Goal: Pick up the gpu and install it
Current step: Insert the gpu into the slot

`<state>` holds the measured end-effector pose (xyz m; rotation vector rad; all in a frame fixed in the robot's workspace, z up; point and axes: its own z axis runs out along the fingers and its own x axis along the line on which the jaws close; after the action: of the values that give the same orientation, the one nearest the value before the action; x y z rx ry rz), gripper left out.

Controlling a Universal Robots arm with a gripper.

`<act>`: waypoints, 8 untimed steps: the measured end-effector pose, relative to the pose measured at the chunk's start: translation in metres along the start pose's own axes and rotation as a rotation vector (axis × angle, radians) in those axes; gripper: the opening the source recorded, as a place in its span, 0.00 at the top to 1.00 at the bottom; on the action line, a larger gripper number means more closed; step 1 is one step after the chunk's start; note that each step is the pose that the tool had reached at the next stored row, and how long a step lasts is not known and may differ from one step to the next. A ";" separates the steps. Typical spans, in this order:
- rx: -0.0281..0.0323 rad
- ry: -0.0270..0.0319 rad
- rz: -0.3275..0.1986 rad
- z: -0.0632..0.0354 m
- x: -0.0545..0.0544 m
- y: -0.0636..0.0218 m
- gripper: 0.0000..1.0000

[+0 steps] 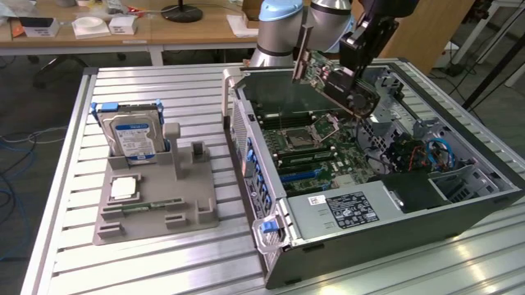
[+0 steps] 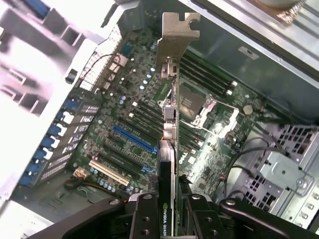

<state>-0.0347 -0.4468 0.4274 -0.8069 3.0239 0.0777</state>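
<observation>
The gpu (image 1: 324, 74) hangs tilted in the air above the open computer case (image 1: 394, 215), green board face showing and its silver end bracket (image 1: 303, 52) toward the exterior view's left. My gripper (image 1: 353, 73) is shut on the card's far end. In the wrist view the gpu (image 2: 169, 149) appears edge-on, clamped between my two fingers (image 2: 144, 216), with its bracket (image 2: 177, 35) pointing away. Below it lies the motherboard (image 2: 134, 114) with a blue slot (image 2: 134, 139) and black slots. The card is clear of the board and touches no slot.
A grey parts holder (image 1: 156, 209) on the slatted metal table (image 1: 164, 264) carries a silver hard drive with a blue label (image 1: 135, 138), a processor (image 1: 125, 187) and a green memory stick (image 1: 152, 204). Case walls, drive cage (image 2: 289, 184) and cables surround the motherboard.
</observation>
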 end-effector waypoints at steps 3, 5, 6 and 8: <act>-0.0012 0.0023 -0.051 0.0000 0.000 0.0000 0.74; -0.0020 0.0038 -0.086 0.0001 0.000 0.0000 0.74; -0.0024 0.0046 -0.103 0.0001 0.000 0.0000 0.74; -0.0032 0.0061 -0.136 0.0001 0.000 0.0000 0.74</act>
<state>-0.0347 -0.4468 0.4273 -1.0113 2.9653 0.0787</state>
